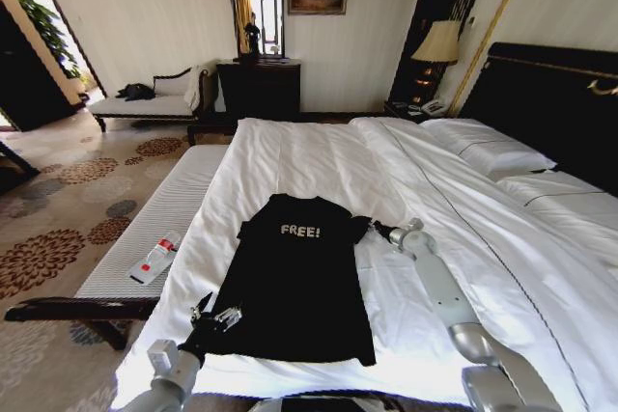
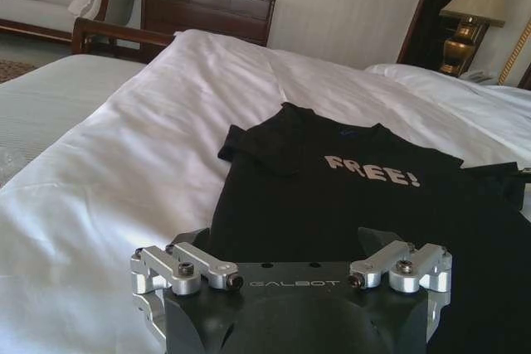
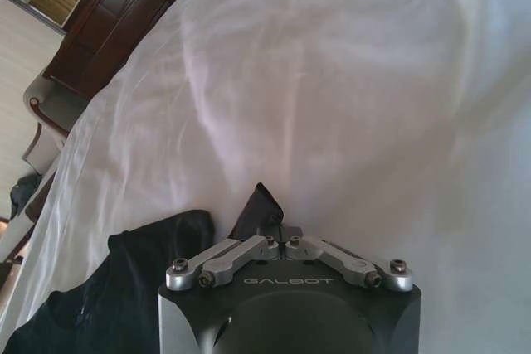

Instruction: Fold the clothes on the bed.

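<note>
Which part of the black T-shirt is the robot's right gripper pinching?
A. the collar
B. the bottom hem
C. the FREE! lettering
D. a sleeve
D: the right gripper sits at the T-shirt's sleeve beside the chest, and the right wrist view shows its fingers closed on that dark flap; the left gripper is down at the hem, open.

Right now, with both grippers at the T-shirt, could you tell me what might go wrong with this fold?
The right gripper is shut on the tip of the T-shirt sleeve; so small a bite could slip free when pulled.

It lies close on the white duvet, so it might pinch bedding too and drag it along.

The left gripper is open at the hem on the robot's left; if only the right pulls, the shirt may skew.
</note>
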You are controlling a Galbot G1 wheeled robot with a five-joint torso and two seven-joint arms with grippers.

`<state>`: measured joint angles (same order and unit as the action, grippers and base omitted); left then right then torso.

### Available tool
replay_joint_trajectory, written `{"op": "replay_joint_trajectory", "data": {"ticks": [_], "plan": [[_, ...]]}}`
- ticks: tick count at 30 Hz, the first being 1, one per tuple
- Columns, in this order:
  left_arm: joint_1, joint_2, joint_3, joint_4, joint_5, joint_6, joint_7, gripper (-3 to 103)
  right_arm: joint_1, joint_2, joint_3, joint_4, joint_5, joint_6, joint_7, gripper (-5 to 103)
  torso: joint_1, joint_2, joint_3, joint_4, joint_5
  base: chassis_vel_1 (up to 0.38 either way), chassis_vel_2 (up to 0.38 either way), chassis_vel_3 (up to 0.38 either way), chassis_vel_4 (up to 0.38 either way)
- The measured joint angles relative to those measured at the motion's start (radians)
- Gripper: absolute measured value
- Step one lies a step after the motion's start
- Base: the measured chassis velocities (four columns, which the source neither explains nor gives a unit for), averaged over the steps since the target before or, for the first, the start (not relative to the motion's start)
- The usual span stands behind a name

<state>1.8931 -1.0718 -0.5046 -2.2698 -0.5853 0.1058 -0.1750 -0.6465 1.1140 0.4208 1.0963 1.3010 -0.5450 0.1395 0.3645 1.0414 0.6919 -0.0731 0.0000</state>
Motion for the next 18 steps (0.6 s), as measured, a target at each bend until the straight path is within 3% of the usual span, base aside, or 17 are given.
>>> {"op": "replay_joint_trajectory", "data": {"ticks": [18], "plan": [[0.014, -0.005, -0.005, -0.022, 0.001, 0.003, -0.002, 100, -0.05, -0.049, 0.042, 0.078, 0.002, -0.003, 0.015, 0, 0.0, 0.0, 0.0, -0.0001, 0.0, 0.0, 0.0, 0.0, 0.0]]}}
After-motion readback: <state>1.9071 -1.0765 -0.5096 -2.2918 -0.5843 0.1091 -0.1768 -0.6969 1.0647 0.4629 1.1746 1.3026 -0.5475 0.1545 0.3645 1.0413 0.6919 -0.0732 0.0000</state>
